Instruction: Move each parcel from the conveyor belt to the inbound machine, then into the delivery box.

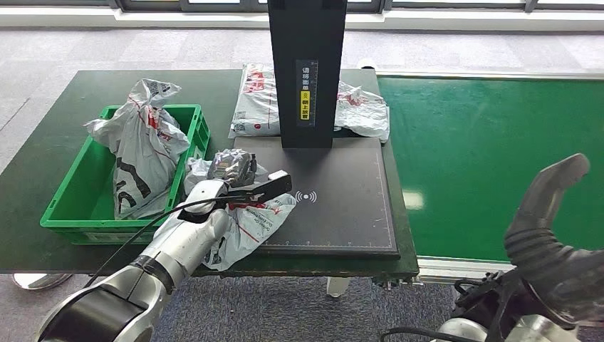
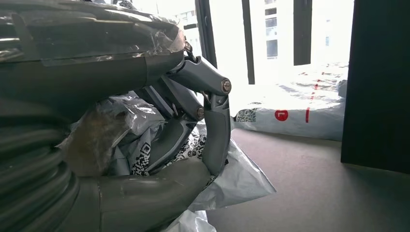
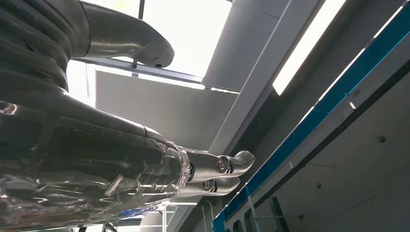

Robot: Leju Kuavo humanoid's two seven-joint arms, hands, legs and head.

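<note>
My left hand [image 1: 238, 178] grips a white and grey plastic parcel [image 1: 249, 224] at the left edge of the inbound machine's black scan pad [image 1: 342, 214]. Up close, its fingers [image 2: 215, 125] curl over the crumpled parcel [image 2: 237, 181], thumb underneath. The parcel lies partly on the pad and partly over the table's front edge. My right hand [image 1: 548, 214] is raised at the lower right, beside the green conveyor belt [image 1: 491, 142]. Its fingers [image 3: 217, 169] are stretched out, apart from the thumb, with nothing in them. The green delivery box [image 1: 71, 206] at the left holds one parcel [image 1: 142, 142].
The machine's black column [image 1: 308, 71] rises at the back of the pad. Behind it lie two more parcels, one to its left [image 1: 253, 100] and one to its right [image 1: 363, 110]. Grey carpet runs in front of the dark table [image 1: 43, 157].
</note>
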